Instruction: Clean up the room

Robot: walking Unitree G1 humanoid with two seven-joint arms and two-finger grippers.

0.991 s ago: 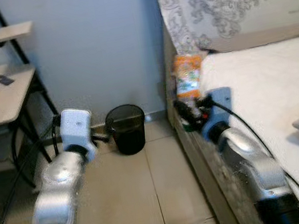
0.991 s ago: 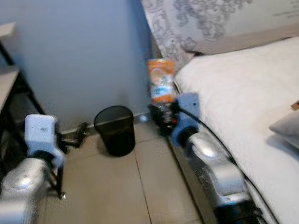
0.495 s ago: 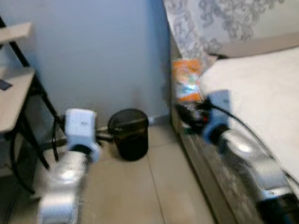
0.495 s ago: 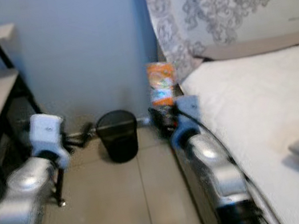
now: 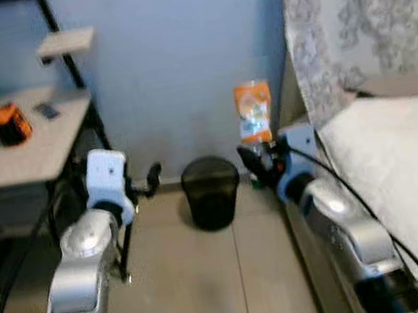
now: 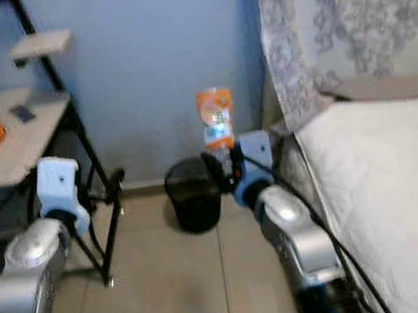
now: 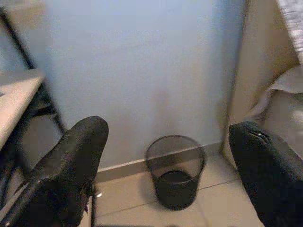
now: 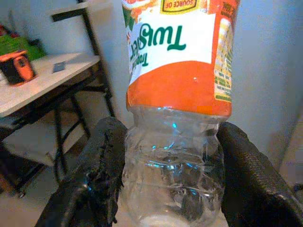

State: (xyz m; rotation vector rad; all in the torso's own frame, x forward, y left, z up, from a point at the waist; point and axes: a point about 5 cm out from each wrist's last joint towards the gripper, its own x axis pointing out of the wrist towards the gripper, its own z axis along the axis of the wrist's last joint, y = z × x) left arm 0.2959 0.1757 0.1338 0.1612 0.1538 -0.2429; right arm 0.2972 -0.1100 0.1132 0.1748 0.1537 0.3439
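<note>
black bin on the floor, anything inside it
The black mesh bin looks empty in the left wrist view: only its dark bottom shows, though the near wall hides part of it. The right gripper holds an empty orange-labelled bottle.

Bottle [image 8: 176, 109] with an orange and white label [image 8: 179, 52], green lettering "Twister" running across the white band, smaller green "Trop…" beside it cut off, yellow badge at 12 o'clock reading "SOURCE OF", small print at 3 o'clock too blurred to read
</note>
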